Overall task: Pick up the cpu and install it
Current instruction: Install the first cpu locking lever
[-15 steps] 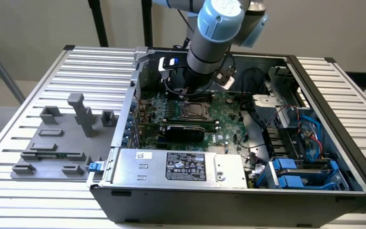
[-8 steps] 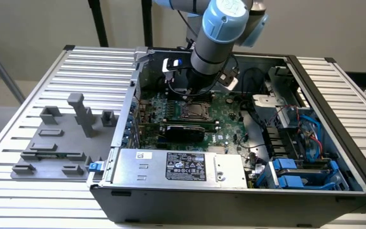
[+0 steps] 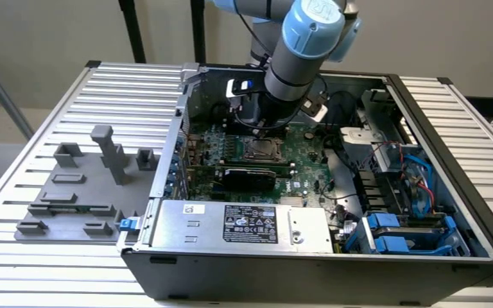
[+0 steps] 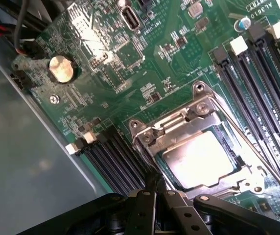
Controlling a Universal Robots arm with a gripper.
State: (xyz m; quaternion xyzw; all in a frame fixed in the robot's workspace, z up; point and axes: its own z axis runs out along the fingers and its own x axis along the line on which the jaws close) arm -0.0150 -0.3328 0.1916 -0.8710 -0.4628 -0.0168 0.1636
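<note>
The cpu (image 4: 198, 159) is a silvery square chip lying flat inside the motherboard socket, with the metal socket frame (image 4: 172, 128) around it. My gripper (image 4: 154, 182) is shut, and its dark fingertips come together just beside the socket's edge, close to the chip's corner. Nothing shows between the fingers. From the exterior view, the arm reaches down into the open computer case, and the gripper (image 3: 259, 133) hangs right above the socket and cpu (image 3: 259, 149) on the green motherboard (image 3: 311, 168).
Black memory slots (image 4: 257, 78) run along one side of the socket and more slots (image 4: 111, 156) along the other. A coin cell battery (image 4: 61, 68) sits on the board. A power supply (image 3: 238, 224), blue drive cage (image 3: 400, 234) and case walls surround the board. Grey fixture blocks (image 3: 84, 186) stand outside.
</note>
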